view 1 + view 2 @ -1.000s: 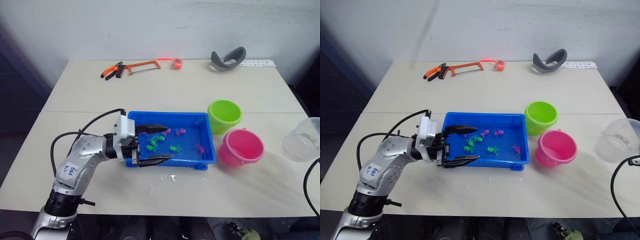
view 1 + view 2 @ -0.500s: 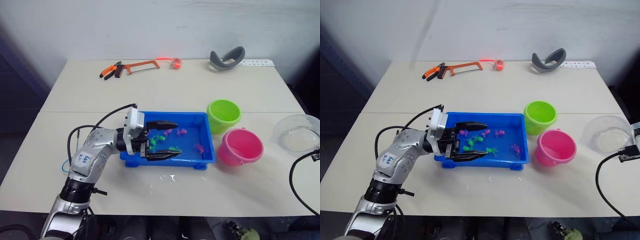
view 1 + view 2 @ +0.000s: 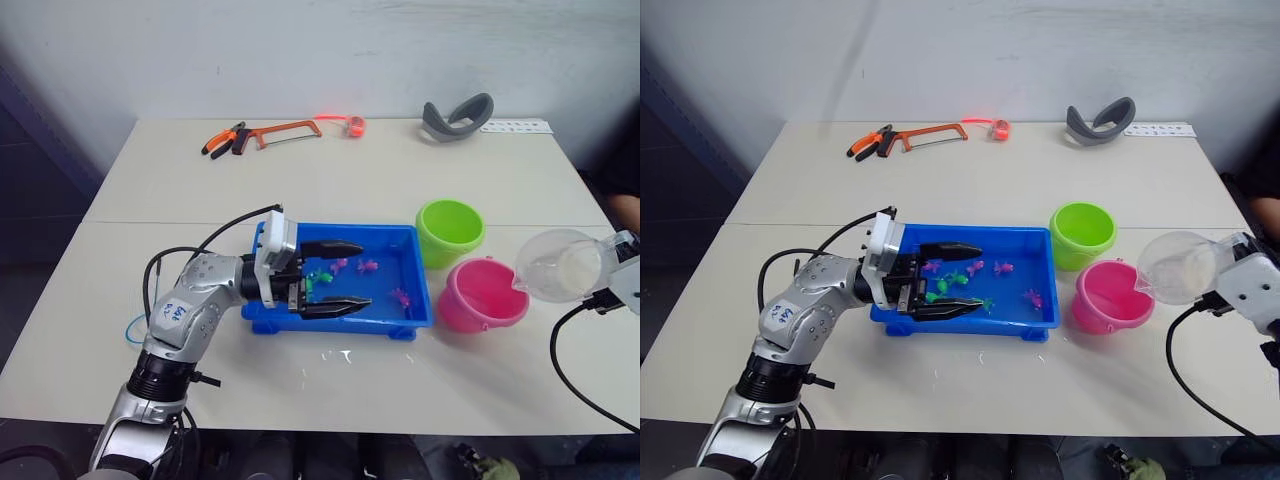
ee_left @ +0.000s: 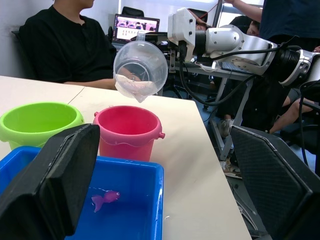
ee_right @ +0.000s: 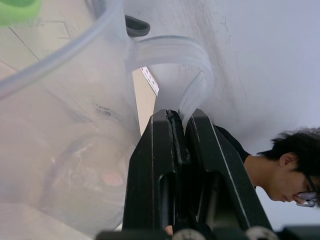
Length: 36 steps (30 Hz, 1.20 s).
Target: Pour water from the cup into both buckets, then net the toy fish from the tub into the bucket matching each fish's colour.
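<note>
Right hand [image 5: 181, 131] at right edge of the head views, fingers clamped on the handle of the wide clear translucent plastic cup [image 3: 558, 265]. Cup tipped on its side, mouth toward the round pink plastic bucket [image 3: 484, 293], lip just above the bucket's right rim; water pools at the lowered lip in the left wrist view. Small dark print on the cup wall in the right wrist view, too small to read.

Round lime green plastic bucket [image 3: 449, 231] stands upright just behind the pink one, right of centre, both beside the right end of the shallow rectangular bright blue plastic tub [image 3: 281, 324] at centre frame.

Left hand [image 3: 329, 276] reaches in over the tub's left part, fingers spread wide, grasping nothing. Tiny pink and green plastic toy fish [image 3: 400, 296] scattered in the tub.

White sticker with blue handwriting on the left arm, not legible.

Upper left of the cream table [image 3: 360, 185]: orange-framed hacksaw [image 3: 280, 132] beside orange-handled pliers [image 3: 222, 140]. Upper right: curved grey band [image 3: 456, 116], white printed strip [image 3: 513, 126] next to it, text unreadable.
</note>
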{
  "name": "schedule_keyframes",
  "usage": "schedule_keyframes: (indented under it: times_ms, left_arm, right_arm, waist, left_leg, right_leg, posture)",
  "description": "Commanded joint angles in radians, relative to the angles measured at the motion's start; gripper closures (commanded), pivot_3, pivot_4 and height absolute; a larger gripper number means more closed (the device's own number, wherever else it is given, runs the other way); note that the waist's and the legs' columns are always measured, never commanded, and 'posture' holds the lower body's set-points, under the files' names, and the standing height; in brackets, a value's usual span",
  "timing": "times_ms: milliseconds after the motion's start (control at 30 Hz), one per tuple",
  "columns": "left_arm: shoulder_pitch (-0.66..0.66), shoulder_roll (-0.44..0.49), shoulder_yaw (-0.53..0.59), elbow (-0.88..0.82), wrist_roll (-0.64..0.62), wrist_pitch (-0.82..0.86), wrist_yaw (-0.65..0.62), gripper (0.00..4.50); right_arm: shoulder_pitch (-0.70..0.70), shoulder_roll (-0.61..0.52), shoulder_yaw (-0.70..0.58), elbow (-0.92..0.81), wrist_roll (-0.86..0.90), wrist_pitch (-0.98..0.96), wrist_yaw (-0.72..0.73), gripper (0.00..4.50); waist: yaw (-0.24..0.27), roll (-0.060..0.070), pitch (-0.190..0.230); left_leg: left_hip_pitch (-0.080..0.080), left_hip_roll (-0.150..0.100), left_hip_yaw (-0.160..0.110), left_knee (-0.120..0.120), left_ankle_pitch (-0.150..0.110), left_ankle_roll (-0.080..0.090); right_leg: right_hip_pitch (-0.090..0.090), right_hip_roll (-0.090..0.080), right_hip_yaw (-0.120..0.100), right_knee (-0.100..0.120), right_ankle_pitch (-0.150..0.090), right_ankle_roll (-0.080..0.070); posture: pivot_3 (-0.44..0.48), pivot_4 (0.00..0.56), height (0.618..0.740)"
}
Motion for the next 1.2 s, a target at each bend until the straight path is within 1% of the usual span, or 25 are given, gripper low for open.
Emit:
schedule_keyframes:
  times_ms: [33, 667, 1000, 1200]
  left_arm:
    - [-0.003, -0.005, 0.002, -0.028, 0.002, -0.013, 0.004, 0.00]
    - [0.005, -0.004, 0.006, -0.038, -0.001, -0.014, 0.022, 0.00]
    - [0.002, -0.008, 0.007, -0.035, 0.000, -0.018, 0.024, 0.00]
    - [0.003, -0.008, 0.009, -0.033, 0.001, -0.021, 0.024, 0.00]
  right_arm:
    - [-0.027, -0.037, -0.025, 0.003, -0.040, -0.044, -0.041, 4.43]
    - [-0.055, -0.083, -0.008, 0.088, -0.192, -0.224, -0.138, 4.43]
    - [-0.057, -0.083, -0.007, 0.158, -0.216, -0.292, -0.194, 4.43]
    - [-0.061, -0.072, -0.002, 0.183, -0.171, -0.302, -0.180, 4.43]
  waist:
    - [0.000, 0.000, 0.000]
    - [-0.001, 0.000, 0.000]
    - [-0.001, 0.000, 0.000]
    - [-0.001, 0.000, 0.000]
  left_leg:
    - [0.000, 0.000, 0.000, 0.000, 0.000, 0.000]
    - [0.000, 0.000, 0.000, 0.000, 0.001, -0.001]
    - [0.000, 0.000, 0.000, 0.000, 0.001, -0.001]
    - [0.000, 0.000, 0.000, 0.000, 0.001, -0.001]
  right_leg:
    - [0.000, 0.000, 0.000, 0.000, 0.000, 0.000]
    - [0.000, 0.000, 0.000, 0.000, 0.000, 0.000]
    - [0.000, 0.000, 0.000, 0.000, 0.000, 0.000]
    - [0.000, 0.001, 0.000, 0.000, 0.000, 0.000]
  posture:
    - [0.000, 0.150, 0.740]
    - [0.000, 0.150, 0.740]
    - [0.000, 0.150, 0.740]
    - [0.000, 0.150, 0.740]
